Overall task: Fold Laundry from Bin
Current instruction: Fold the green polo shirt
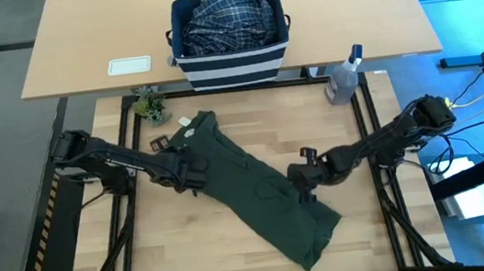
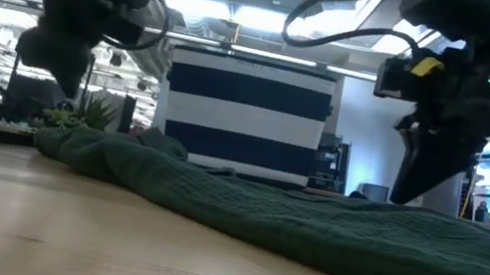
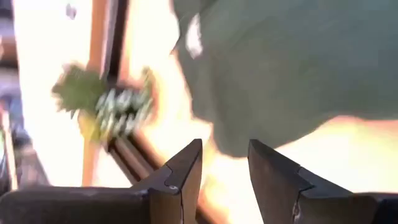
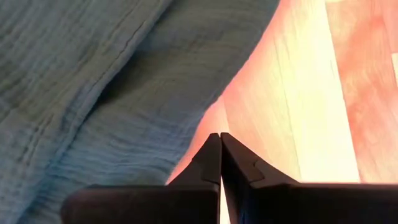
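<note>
Olive garment (image 1: 253,190) flat between part-spread left gripper (image 1: 193,171), pressed-together right gripper (image 1: 300,176)

From above, my left claw (image 1: 193,174) covers part of the green garment (image 1: 258,194), so whether it touches the cloth is beyond telling. The plaid shirt (image 1: 225,13) hides whatever lies deeper in the bin (image 1: 231,63). My left wrist view blurs the small plant (image 3: 102,106). Level across the bench, both arms are cut off above.

- Two dark, jointed arms, matte black.
- Left end effector (image 3: 225,167): two wedge-shaped black fingers.
- Right end effector (image 4: 220,149): same pointed black fingers.
- Yellow tag and looping black cables near the right wrist.
</note>
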### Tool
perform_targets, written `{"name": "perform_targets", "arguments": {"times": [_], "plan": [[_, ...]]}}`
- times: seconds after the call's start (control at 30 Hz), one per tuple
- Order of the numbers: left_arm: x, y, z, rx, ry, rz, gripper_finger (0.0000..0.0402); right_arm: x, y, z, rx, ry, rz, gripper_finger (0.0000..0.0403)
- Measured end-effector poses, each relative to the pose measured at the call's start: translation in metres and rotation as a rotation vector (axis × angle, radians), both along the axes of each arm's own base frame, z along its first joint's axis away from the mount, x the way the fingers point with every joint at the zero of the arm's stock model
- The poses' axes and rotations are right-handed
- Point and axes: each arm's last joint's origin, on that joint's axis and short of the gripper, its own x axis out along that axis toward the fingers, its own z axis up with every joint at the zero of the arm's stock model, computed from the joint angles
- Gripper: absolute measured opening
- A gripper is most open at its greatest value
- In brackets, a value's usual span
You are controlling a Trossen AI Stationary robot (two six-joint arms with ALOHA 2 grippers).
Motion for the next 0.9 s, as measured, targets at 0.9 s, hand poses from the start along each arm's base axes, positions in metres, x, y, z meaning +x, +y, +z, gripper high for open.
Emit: {"name": "perform_targets", "arguments": {"times": [0.9], "plan": [[0.022,-0.04,-0.041,-0.293,-0.49,-0.053,0.0124,0.029,-0.014,-0.012,0.026,-0.121,0.082,0.0001]]}}
